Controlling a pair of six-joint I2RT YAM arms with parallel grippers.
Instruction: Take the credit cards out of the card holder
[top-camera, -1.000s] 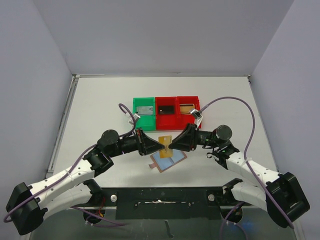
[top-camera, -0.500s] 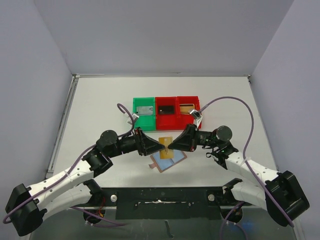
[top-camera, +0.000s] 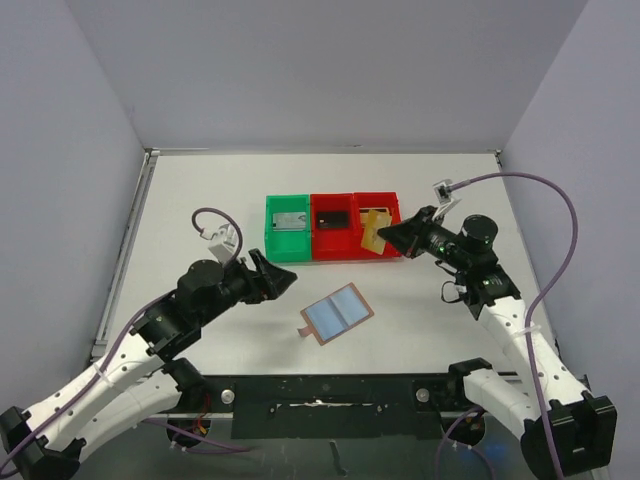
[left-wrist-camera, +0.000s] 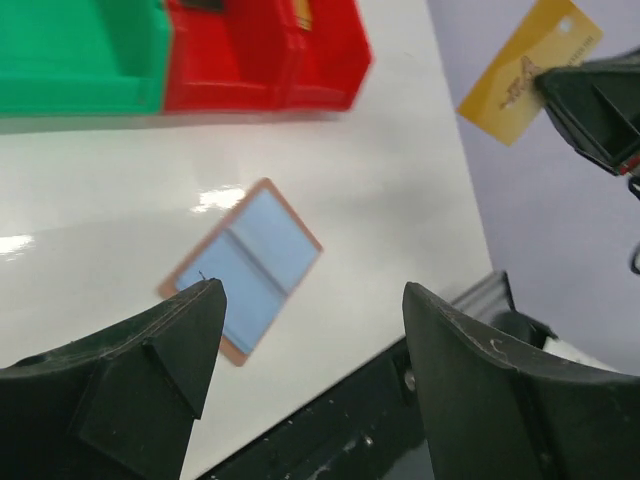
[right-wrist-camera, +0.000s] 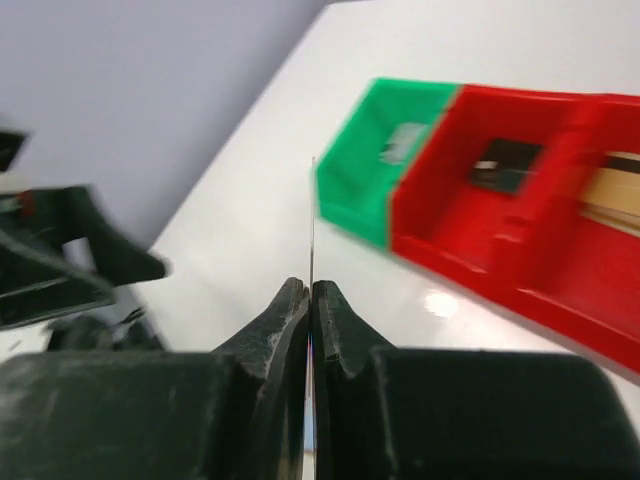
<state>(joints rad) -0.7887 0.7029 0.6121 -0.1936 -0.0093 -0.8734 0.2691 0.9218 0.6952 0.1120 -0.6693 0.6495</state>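
I see the card holder (top-camera: 337, 315) lying open flat, blue lining up, below centre; yellow credit card (top-camera: 374, 232) tilted, just right of centre.

Bright, even light; glare patches on the white table (left-wrist-camera: 100, 200); right gripper (right-wrist-camera: 311, 292) and credit card (left-wrist-camera: 525, 70) crisp, bins (right-wrist-camera: 500, 190) behind blurred
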